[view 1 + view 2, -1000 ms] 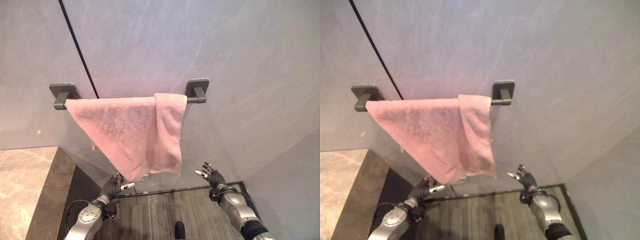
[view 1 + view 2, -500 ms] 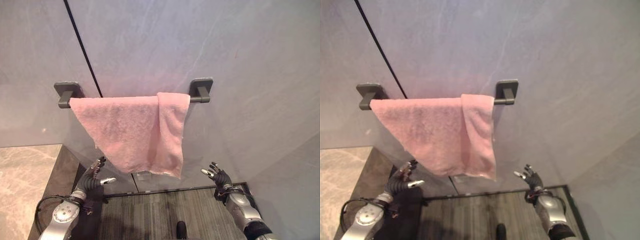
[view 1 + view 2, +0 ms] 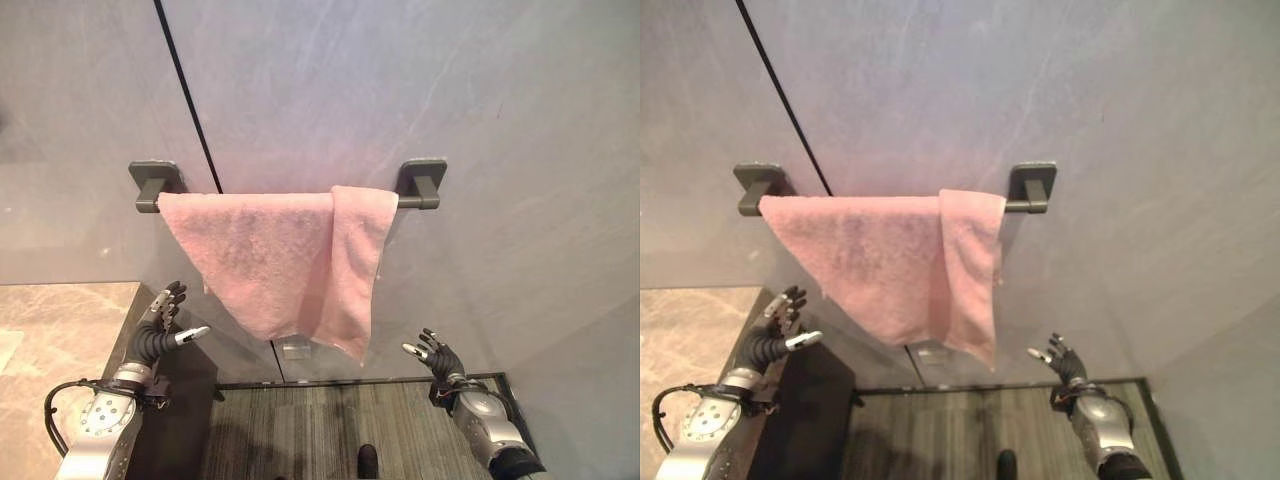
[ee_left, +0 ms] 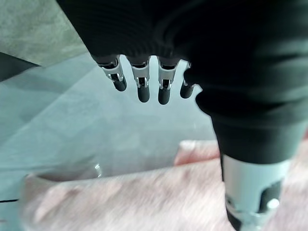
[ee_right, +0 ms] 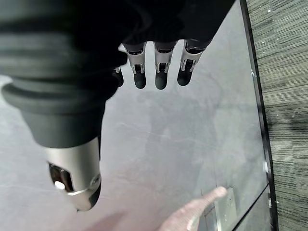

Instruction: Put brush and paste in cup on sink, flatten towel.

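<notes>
Two robot hands hang low in the frame, both empty with fingers loosely spread. The left robot hand [image 3: 163,323] sits at lower left beside the marble desk [image 3: 50,330]; the right robot hand [image 3: 437,355] at lower right. Between them, at centre frame, the pink towel [image 3: 285,265] drapes crookedly over a grey wall bar [image 3: 420,195], one side bunched, probably awaiting flattening.

The left hand [image 3: 160,330] is raised at the lower left with fingers extended and thumb apart, while the right hand [image 3: 440,358] is held lower at the lower right, fingers relaxed, grasping nothing.
</notes>
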